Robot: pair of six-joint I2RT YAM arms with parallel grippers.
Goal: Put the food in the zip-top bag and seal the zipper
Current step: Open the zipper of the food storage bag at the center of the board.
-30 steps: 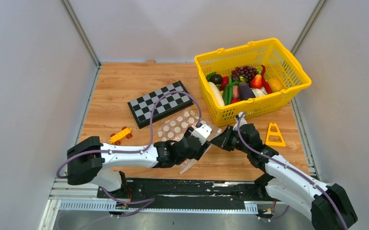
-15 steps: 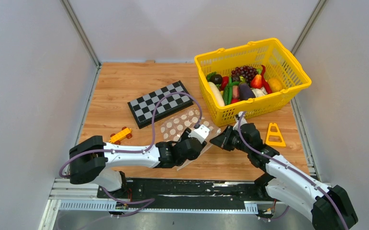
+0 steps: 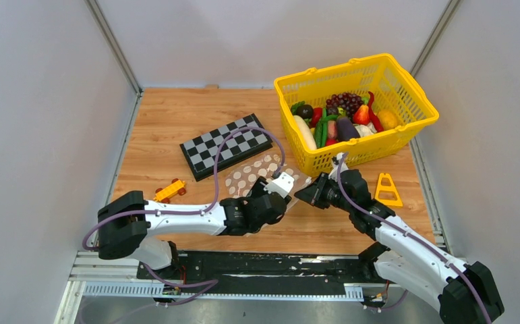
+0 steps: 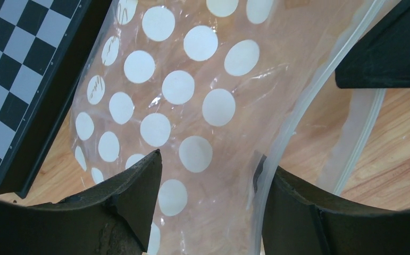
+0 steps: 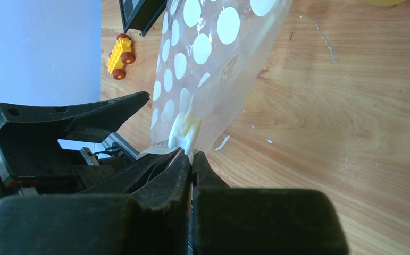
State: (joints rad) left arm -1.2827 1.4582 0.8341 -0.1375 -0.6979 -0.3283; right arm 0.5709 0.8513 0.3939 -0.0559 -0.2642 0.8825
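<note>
The food (image 3: 341,120) sits heaped in the yellow basket (image 3: 355,67), while the zip-top bag (image 3: 247,179) lies on the worktop (image 3: 169,121) beside it, its edge pinched by the clenched right fingers (image 5: 178,170), the released left fingers (image 4: 133,186) straddling it.

Each arm is built of smooth white tubes joined by bulky black housings with rounded corners. The left arm (image 3: 176,218) and the right arm (image 3: 409,244) each carry a thin purple cable (image 3: 243,129) that runs loose from link to link. A small white block (image 3: 282,182) sits at the left arm's wrist. The left gripper (image 4: 205,159) has thick matte-black fingers, curved along the inner edge and scuffed grey near a seam. The right gripper (image 5: 191,158) has black fingers tapering to thin tips on a blocky black body.
</note>
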